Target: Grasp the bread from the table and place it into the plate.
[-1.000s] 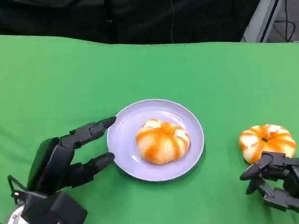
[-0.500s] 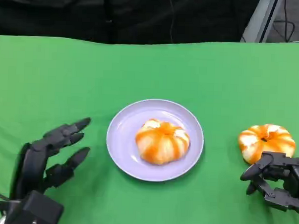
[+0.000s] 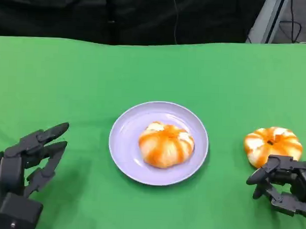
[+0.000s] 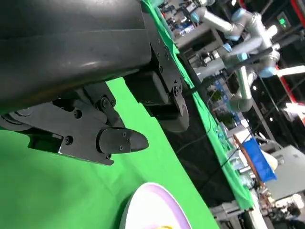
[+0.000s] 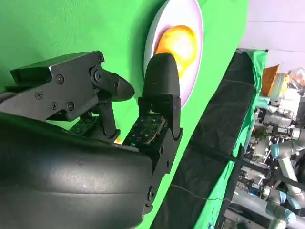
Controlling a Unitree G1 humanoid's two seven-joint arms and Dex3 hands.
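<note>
We see the left robot hand [image 3: 26, 162] partly open, well apart from the plate [image 3: 127, 144]; the right robot hand [image 3: 282, 183], empty, is near the bread [image 3: 273, 142].

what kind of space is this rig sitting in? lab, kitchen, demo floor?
Most likely a robotics lab or test floor, not a kitchen. The table is draped in plain green cloth, the left wrist view shows other robot arms with blue joints behind it, and cluttered benches stand beyond the table edge.
</note>
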